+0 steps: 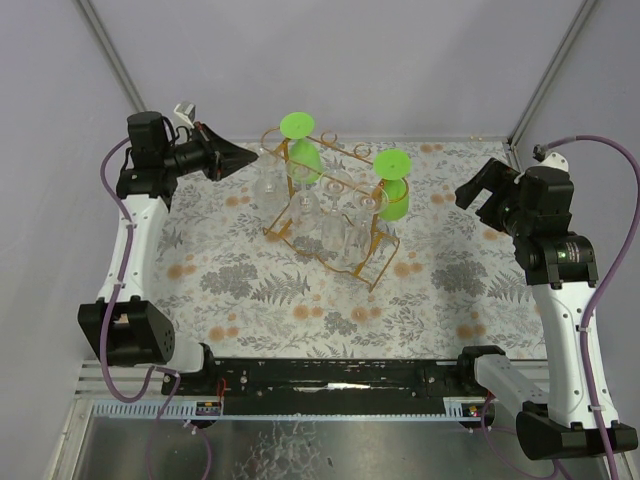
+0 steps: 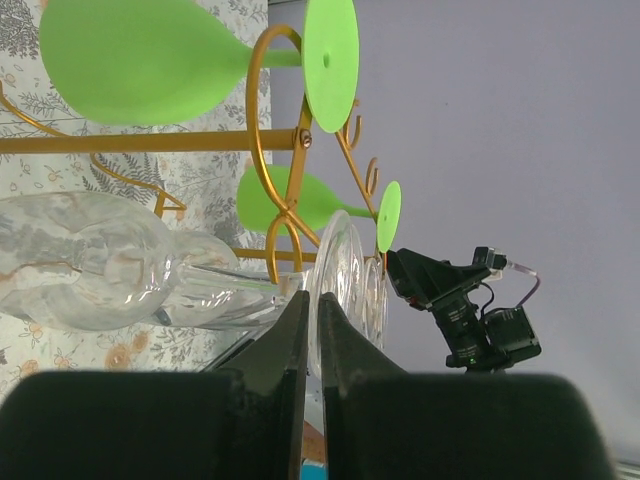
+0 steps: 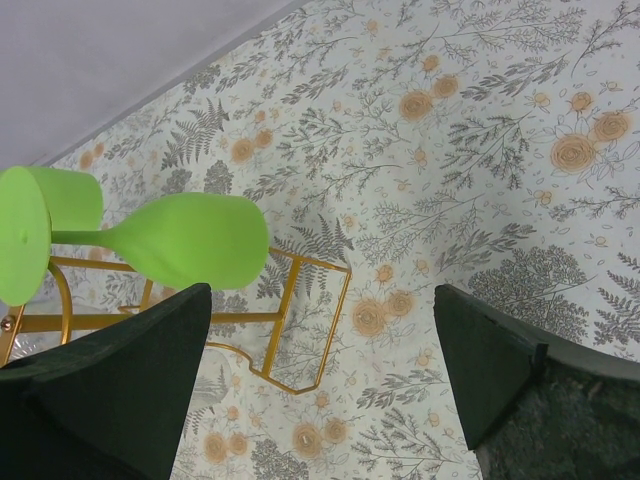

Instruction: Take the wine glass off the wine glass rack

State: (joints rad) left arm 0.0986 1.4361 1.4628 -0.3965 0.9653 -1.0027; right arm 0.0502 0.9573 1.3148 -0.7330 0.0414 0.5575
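Left wrist: left gripper (image 2: pixel 312 308) closed, seemingly pinching wine glass (image 2: pixel 120 265) foot (top external hides contact); right gripper (image 3: pixel 322 298) wide open.

Your table (image 1: pixel 250 290) was covered by a cloth printed with grey ferns and orange flowers, reaching from the near edge to the far one. The wine glass rack (image 3: pixel 283 315) stood on that cloth toward the far edge, roughly midway between the left and right edges.
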